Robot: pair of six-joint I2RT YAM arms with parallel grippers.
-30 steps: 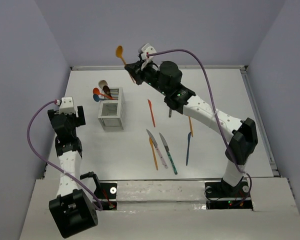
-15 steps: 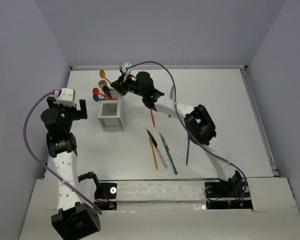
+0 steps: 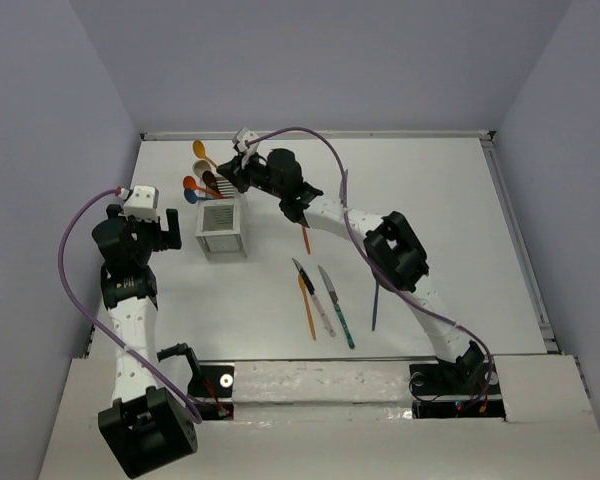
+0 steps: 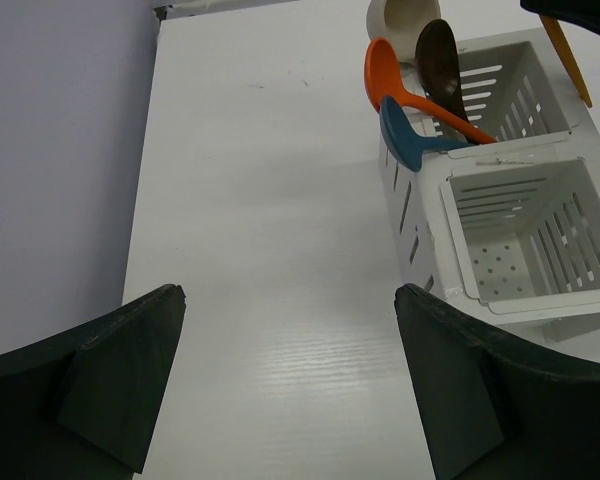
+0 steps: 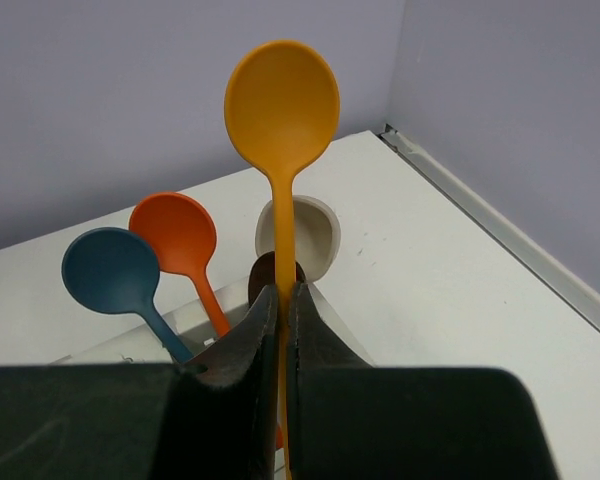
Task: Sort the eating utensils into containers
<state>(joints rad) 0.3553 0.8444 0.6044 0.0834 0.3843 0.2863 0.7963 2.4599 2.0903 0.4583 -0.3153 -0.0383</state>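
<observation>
The yellow-orange spoon, pinched tight in the right tool, has moved over the caddy, maybe ready to drop.

White table, pale lavender walls

The left arm and right arm are white link shells joined by rounded black joint housings. A purple cable runs from each wrist toward the base. A small white box caps the left wrist. The jaws are matte black.
</observation>
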